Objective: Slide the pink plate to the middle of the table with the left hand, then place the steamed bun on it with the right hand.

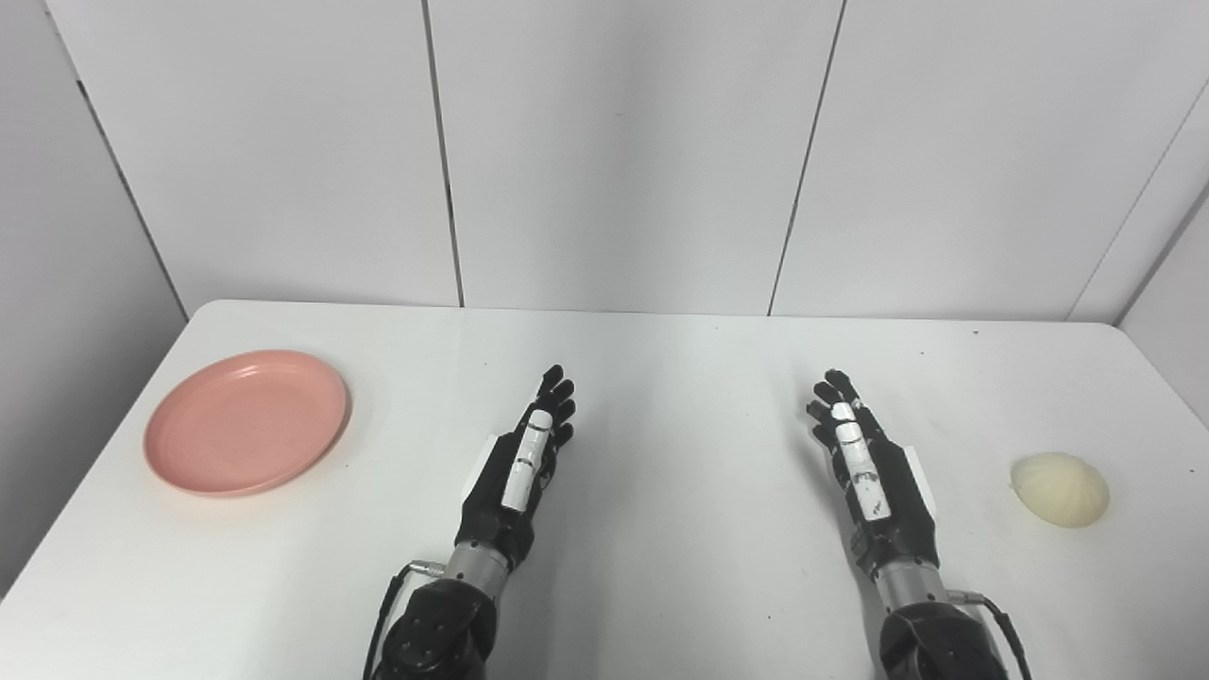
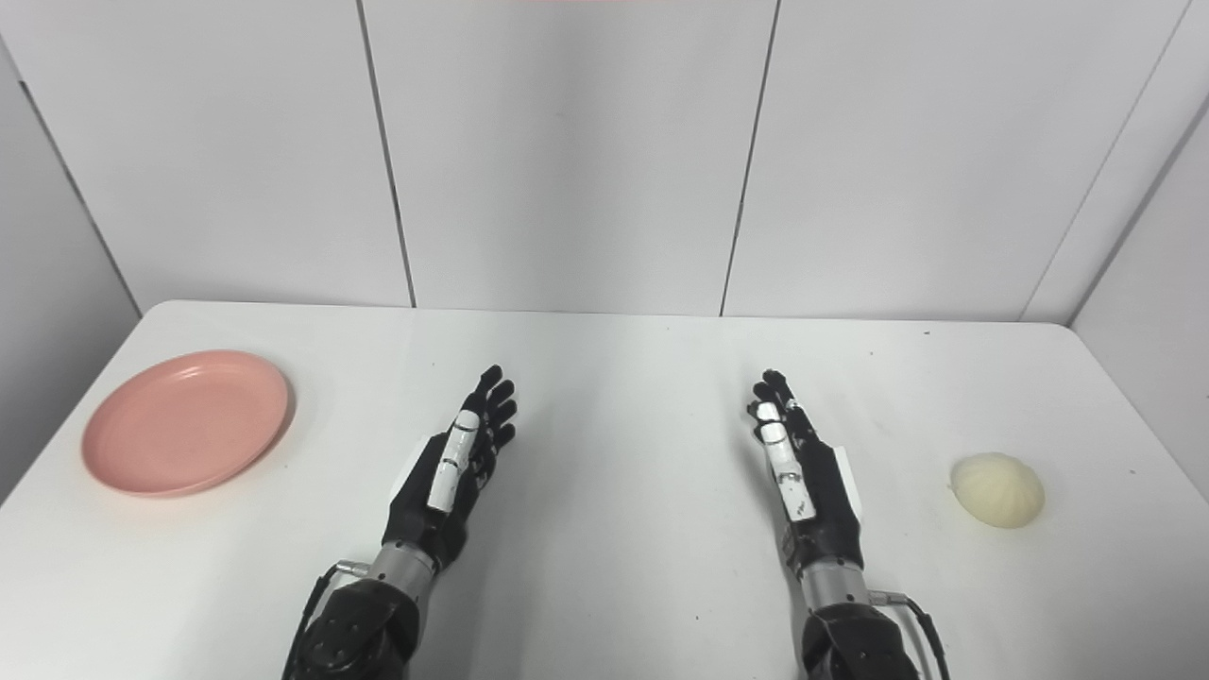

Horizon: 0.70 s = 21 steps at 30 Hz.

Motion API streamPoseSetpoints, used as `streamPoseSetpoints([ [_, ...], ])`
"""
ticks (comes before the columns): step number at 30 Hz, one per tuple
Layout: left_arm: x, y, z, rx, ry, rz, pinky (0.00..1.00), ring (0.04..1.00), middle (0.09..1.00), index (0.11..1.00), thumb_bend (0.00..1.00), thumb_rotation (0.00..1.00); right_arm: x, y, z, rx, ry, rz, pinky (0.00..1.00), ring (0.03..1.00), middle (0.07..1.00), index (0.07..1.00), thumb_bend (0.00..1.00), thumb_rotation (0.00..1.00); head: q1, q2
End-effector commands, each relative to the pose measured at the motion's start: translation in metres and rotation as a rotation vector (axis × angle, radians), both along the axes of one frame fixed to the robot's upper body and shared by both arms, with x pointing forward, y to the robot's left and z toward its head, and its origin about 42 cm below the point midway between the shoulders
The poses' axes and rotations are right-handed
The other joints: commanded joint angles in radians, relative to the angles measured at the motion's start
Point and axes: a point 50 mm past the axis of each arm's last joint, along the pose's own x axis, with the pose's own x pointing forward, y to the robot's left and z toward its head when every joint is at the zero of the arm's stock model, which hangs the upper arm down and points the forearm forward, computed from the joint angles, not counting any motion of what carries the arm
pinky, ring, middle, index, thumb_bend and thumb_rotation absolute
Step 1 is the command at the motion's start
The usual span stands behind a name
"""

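Pink plate [image 1: 246, 421]: far left on the table [image 1: 661, 378]; likely light, stiff, slick; push at rim
Steamed bun [image 1: 1059, 488]: far right; likely soft; cup its sides gently
Left hand [image 1: 522, 467]: fingers extended, empty
Right hand [image 1: 864, 463]: fingers extended, empty

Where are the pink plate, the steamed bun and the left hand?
pink plate [image 1: 247, 421], left eye view, centre of its dish.
steamed bun [image 1: 1060, 487], left eye view, top of its dome.
left hand [image 2: 451, 465], right eye view, back of the hand.

I note both hands are black-shelled: the left hand [image 1: 521, 467] and right hand [image 1: 864, 467] each carry a white strip along one of the fingers [image 1: 527, 460], scuffed on the right. White side plates, silver wrist collars, black forearm housings, thin black cables looping at each wrist.
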Motion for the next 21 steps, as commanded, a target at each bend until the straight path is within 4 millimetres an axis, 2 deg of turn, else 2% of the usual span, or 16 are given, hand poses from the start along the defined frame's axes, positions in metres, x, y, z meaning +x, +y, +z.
streamPoseSetpoints([
  [1, -0.0017, 0.0019, -0.0011, 0.003, 0.016, 0.001, 1.0, 1.0, 1.0, 1.0, 0.56, 1.0, 0.0093, 0.0035, 0.0234, -0.005, -0.099, 0.014, 0.94, 0.9, 0.913, 0.91, 0.66, 0.82, 0.001, -0.001],
  [21, -0.0013, 0.0016, -0.0024, 0.003, 0.018, -0.007, 1.0, 1.0, 1.0, 1.0, 0.53, 1.0, 0.0097, 0.0042, 0.0239, -0.015, -0.11, 0.021, 0.93, 0.894, 0.908, 0.904, 0.66, 0.82, 0.0, 0.0],
])
